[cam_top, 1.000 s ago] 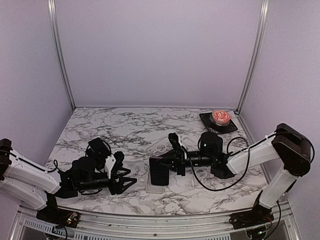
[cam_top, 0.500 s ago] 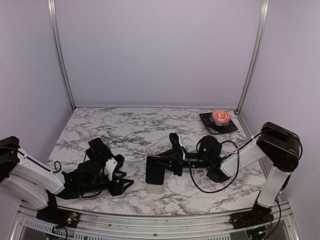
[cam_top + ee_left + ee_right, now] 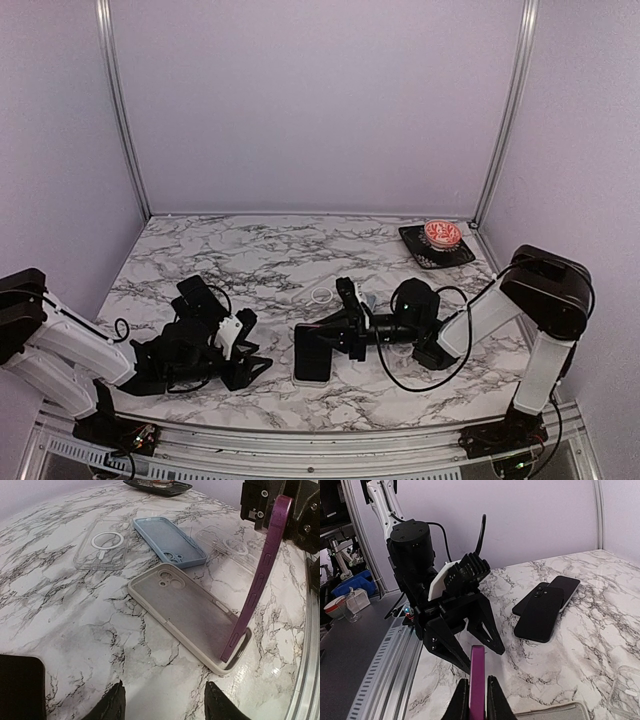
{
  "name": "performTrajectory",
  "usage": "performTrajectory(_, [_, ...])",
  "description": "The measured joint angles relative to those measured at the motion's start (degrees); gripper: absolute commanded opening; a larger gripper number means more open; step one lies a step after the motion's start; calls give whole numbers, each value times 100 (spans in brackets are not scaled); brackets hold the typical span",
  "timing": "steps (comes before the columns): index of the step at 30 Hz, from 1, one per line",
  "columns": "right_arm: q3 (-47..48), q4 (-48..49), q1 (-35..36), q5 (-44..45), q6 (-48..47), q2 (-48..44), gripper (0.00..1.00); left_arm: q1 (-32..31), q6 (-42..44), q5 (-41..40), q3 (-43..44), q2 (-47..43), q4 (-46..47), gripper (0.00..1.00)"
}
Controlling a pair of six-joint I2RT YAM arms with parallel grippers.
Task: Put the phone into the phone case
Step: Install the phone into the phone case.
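The phone (image 3: pixel 256 577) is purple-edged with a dark face. It stands nearly on edge, its lower end resting in the end of a pale open phone case (image 3: pixel 190 607) that lies flat on the marble table. In the top view the phone (image 3: pixel 313 352) is over the case (image 3: pixel 309 378). My right gripper (image 3: pixel 338 333) is shut on the phone's upper part; in the right wrist view its fingers (image 3: pixel 463 700) pinch the purple edge (image 3: pixel 477 672). My left gripper (image 3: pixel 167 707) is open and empty, low on the table just short of the case, and it also shows in the right wrist view (image 3: pixel 457 630).
A blue case (image 3: pixel 170 540), a clear case with a white ring (image 3: pixel 102 545) and another clear case (image 3: pixel 227 545) lie beyond the pale case. Two black phones or cases (image 3: pixel 545 607) lie near the left arm. A black tray (image 3: pixel 437 250) holding a red-and-white thing sits at the back right.
My right gripper has moved slightly down, keeping the phone over the case. My left gripper has shifted slightly towards the case.
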Motion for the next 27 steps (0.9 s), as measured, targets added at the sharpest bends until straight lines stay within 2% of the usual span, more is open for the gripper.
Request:
performTrajectory(7, [92,109,-2,-155,15,168,0,-4,214,129,48,280,-20,42])
performTrajectory(16, [-17,702,-2,-68,345,442,0,-229,459,562,105,651,-94,41])
performTrajectory(22, [-42,901,-74,-68,490,540,0,-295,599,658,170,391,-142,49])
performTrajectory(25, [22,763,-146,-160,474,540,0,-302,671,636,256,144,-197,63])
performTrajectory(27, [125,557,-192,-271,452,540,0,-297,640,573,350,-52,-236,69])
